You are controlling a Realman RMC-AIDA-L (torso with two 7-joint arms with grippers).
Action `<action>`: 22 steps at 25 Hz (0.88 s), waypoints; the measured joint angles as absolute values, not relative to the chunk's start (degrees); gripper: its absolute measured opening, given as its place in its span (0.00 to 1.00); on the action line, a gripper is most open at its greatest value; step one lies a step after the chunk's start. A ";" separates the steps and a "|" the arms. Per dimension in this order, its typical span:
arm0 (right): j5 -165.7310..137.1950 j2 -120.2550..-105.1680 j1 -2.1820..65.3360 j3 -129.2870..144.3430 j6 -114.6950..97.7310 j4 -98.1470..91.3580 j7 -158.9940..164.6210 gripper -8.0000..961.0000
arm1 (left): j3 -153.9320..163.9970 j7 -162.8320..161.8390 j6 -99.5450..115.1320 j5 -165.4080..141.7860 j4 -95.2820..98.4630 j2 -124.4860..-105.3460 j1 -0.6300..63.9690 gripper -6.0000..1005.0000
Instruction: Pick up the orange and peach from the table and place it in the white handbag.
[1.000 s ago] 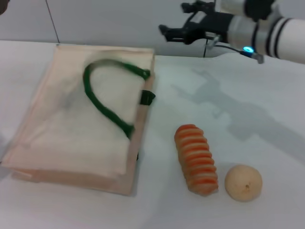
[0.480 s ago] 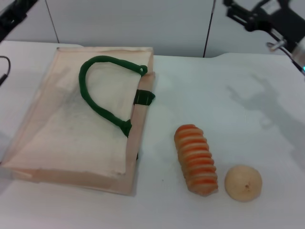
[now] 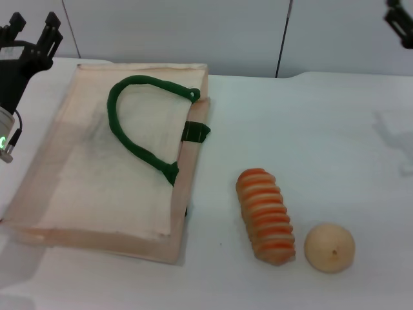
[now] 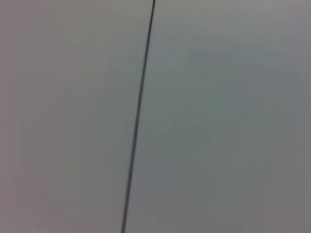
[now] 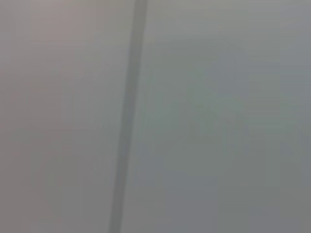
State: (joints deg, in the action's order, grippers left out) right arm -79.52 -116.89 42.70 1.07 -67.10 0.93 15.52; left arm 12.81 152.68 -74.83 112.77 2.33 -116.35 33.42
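The white handbag [image 3: 110, 168] lies flat on the table at the left, its dark green rope handle [image 3: 139, 126] resting on top and a green tab [image 3: 195, 131] on its side. The orange and the peach do not show in any view. My left gripper [image 3: 32, 26] is raised at the far left by the bag's back corner, open and empty. Only a dark edge of my right gripper [image 3: 401, 22] shows at the top right, high above the table. Both wrist views show only a plain wall with a dark seam.
An orange-striped bread roll [image 3: 264, 215] lies to the right of the bag. A pale beige ball [image 3: 330, 247] sits just right of the roll. The white table [image 3: 310, 129] reaches back to a wall with panel seams.
My right arm has swung away to the right, from above the bag's back to the top right edge. My left arm has come into view at the far left. The bag's handle has settled.
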 joint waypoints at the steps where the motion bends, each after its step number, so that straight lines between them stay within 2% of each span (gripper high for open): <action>1: -77.76 -116.89 42.15 0.97 -66.70 1.29 15.51 0.93 | 12.79 154.54 -74.78 113.49 1.68 -116.40 33.47 0.69; 9: -70.18 -116.81 39.71 0.56 -60.85 2.78 15.31 0.93 | 12.72 157.64 -73.95 116.58 0.21 -116.32 33.28 0.69; 22: -70.25 -116.72 40.06 0.64 -58.04 2.90 15.14 0.93 | 13.04 157.76 -75.57 116.53 0.09 -116.42 33.07 0.69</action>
